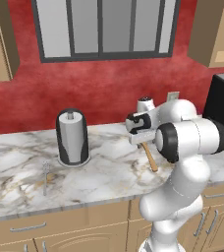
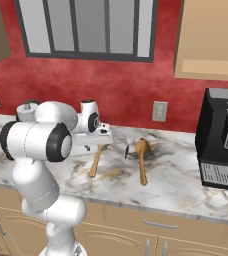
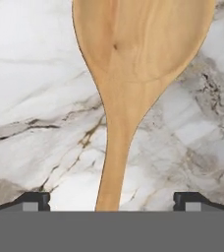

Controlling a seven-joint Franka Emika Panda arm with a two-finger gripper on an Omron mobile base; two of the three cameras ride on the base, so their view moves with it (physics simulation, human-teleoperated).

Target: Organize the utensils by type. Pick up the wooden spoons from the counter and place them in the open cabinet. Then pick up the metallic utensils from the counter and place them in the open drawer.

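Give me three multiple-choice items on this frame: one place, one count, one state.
1. The paper towel holder stands on:
A. the counter
B. the windowsill
C. the floor

2. Wooden spoons on the counter in the right base view:
A. one
B. two
C. four

3. The gripper is:
A. shut on a fork
B. open over a spoon
C. shut on a spoon

Answers: 1 A, its base sits on the marble. 2 B, one spoon beside another. 3 B, the fingertips stand wide either side of the handle.
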